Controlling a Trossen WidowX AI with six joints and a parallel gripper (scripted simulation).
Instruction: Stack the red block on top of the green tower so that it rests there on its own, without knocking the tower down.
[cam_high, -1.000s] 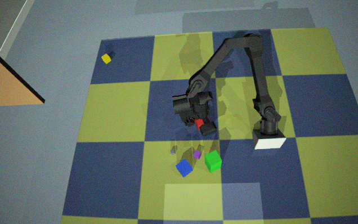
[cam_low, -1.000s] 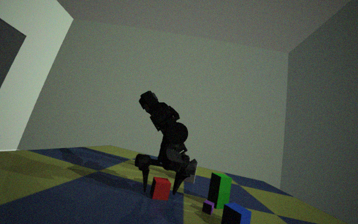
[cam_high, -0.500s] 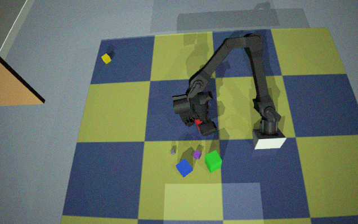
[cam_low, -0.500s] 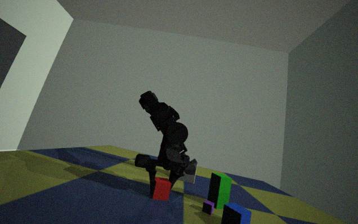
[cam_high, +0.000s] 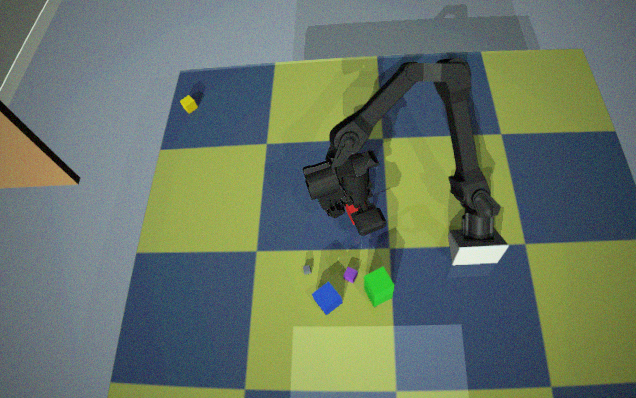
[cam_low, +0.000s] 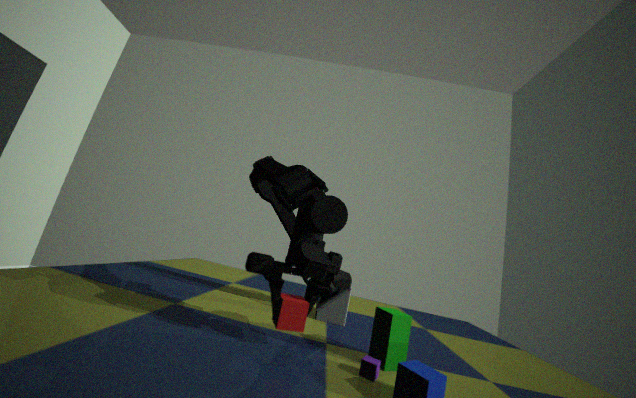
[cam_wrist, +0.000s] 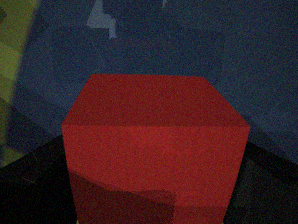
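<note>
The gripper (cam_low: 295, 300) is clamping the red block (cam_low: 292, 312), lifted slightly off the checkered floor (cam_high: 200, 200), while the arm (cam_high: 457, 125) is lifting upward; the green tower (cam_low: 395, 337) is standing upright nearby.

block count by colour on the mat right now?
red block: 1, shut in the gripper
green tower: 1
blue block: 1
purple block: 1
yellow block: 1
grey block: 1
Total: 6
</note>
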